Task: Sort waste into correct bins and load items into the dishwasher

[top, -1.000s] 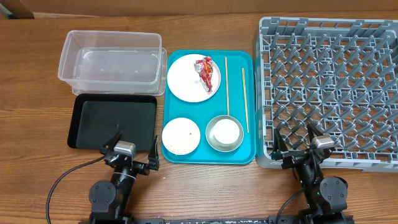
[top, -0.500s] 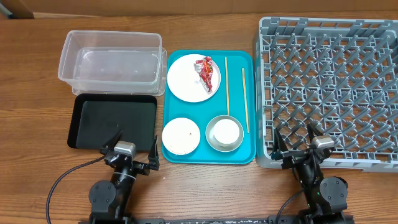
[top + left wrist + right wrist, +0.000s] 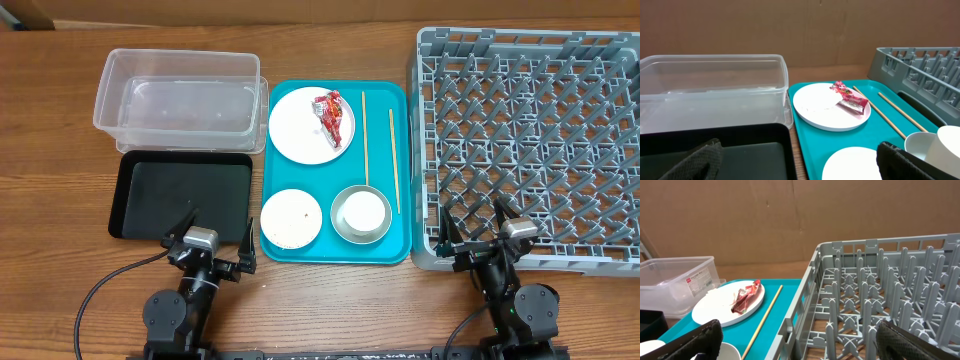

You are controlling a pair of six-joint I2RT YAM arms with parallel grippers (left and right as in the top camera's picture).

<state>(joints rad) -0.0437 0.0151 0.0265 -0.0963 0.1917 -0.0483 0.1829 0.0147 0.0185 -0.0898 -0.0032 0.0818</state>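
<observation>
A red-and-white wrapper (image 3: 330,115) lies on the large white plate (image 3: 305,128) on the teal tray (image 3: 335,250). Two chopsticks (image 3: 365,140) lie beside the plate. A smaller plate (image 3: 291,217) and a bowl holding a white cup (image 3: 361,213) sit at the tray's front. The clear tub (image 3: 178,100) and the black tray (image 3: 180,195) stand to the left, the grey rack (image 3: 530,120) to the right. My left gripper (image 3: 217,226) is open and empty at the black tray's front edge. My right gripper (image 3: 472,218) is open and empty over the rack's front left corner. A white napkin lies beside the wrapper.
In the left wrist view the wrapper (image 3: 849,97) lies on the plate (image 3: 815,105), with the tub (image 3: 715,85) to the left and the cup (image 3: 947,145) at the right. In the right wrist view the rack's pegs (image 3: 880,305) fill the right. A brown cardboard wall stands behind.
</observation>
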